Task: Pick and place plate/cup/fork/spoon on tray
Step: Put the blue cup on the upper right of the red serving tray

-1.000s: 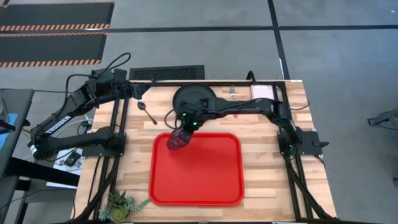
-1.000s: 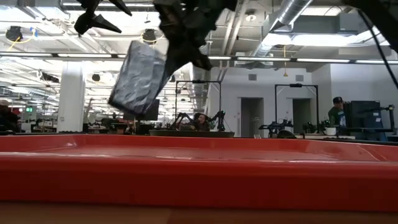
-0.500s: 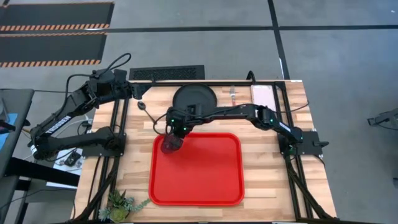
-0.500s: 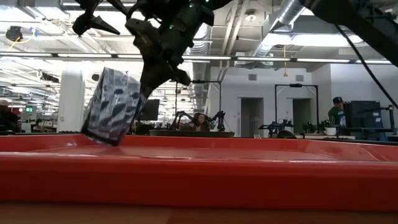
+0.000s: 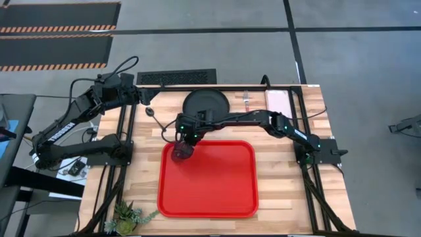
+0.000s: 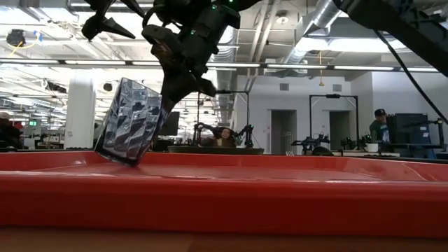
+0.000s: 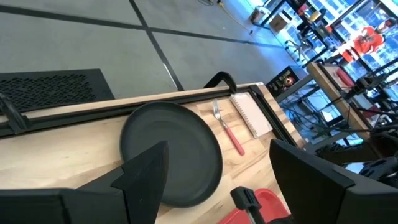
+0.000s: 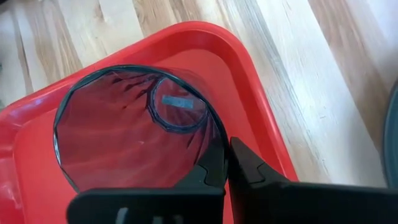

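The red tray [image 5: 217, 191] lies at the table's near middle. My right gripper [image 5: 185, 140] is shut on the dark see-through cup [image 5: 180, 152] low over the tray's far left corner; whether its base touches the tray floor is hidden by the rim [image 6: 224, 199]. The black plate [image 5: 205, 104] lies flat beyond the tray. The red-handled fork [image 5: 246, 99] lies right of the plate, the dark spoon [image 5: 156, 118] left of it. My left gripper [image 7: 217, 180] is open and empty, raised over the far left corner. My right gripper pinches the cup's wall at its open rim [image 8: 214, 142], one finger inside the cup and one outside [image 8: 252, 163]. The fingers come slanting down from the far right. The cup [image 6: 131, 120] hangs tilted below them, mouth up toward the gripper, base low by the tray's left.
A pale rectangular pad [image 5: 278, 100] lies at the far right by the fork. A small potted plant [image 5: 128, 216] stands at the near left corner. Most of the tray floor is bare. Dark frame rails run along the table's edges.
My right gripper has carried the cup toward the table's left edge and down, from above the tray's far part to low over its far left corner. The cup stays tilted in the hold. Over the last half second it has hardly moved.
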### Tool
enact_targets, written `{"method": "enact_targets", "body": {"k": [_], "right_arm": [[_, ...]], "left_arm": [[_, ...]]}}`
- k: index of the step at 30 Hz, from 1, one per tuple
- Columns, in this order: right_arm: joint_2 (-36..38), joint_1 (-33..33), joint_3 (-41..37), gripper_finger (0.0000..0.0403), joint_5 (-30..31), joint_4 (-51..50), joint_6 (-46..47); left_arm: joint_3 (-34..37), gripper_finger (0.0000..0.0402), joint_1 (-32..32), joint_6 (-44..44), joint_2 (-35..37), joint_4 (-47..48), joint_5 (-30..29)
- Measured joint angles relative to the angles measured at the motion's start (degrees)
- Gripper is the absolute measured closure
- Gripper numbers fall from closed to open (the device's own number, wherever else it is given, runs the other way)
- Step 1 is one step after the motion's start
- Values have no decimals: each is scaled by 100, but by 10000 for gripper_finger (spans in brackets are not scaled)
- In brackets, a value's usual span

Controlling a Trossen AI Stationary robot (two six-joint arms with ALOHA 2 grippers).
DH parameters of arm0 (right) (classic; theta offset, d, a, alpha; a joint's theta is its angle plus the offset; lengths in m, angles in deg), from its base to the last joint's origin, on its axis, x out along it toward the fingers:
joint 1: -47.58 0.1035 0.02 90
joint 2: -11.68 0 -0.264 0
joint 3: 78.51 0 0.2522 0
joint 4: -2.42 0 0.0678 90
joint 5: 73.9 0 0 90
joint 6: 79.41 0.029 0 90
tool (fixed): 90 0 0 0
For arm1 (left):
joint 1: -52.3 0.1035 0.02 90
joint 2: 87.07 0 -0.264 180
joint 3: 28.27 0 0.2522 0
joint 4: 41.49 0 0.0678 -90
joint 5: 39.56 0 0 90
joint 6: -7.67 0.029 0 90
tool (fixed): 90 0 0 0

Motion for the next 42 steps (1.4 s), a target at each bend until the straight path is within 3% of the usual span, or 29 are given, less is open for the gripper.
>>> {"method": "enact_targets", "body": {"k": [5, 19, 24, 33, 42], "right_arm": [[30, 1, 0, 392, 18, -408, 41], [1002, 107, -225, 392, 352, -2176, -98], [1781, 123, -1187, 392, 321, -2237, 143], [3457, 243, -4050, 392, 290, -1252, 1513], [3713, 14, -4557, 394, 743, -1456, 1651]], "left_arm": [[0, 136, 0, 0, 0, 0, 0], [0, 136, 0, 2, 0, 4, 66], [0, 136, 2, 9, 11, 11, 66], [0, 136, 2, 48, 13, 9, 70], [0, 136, 2, 50, 13, 4, 62]]}}
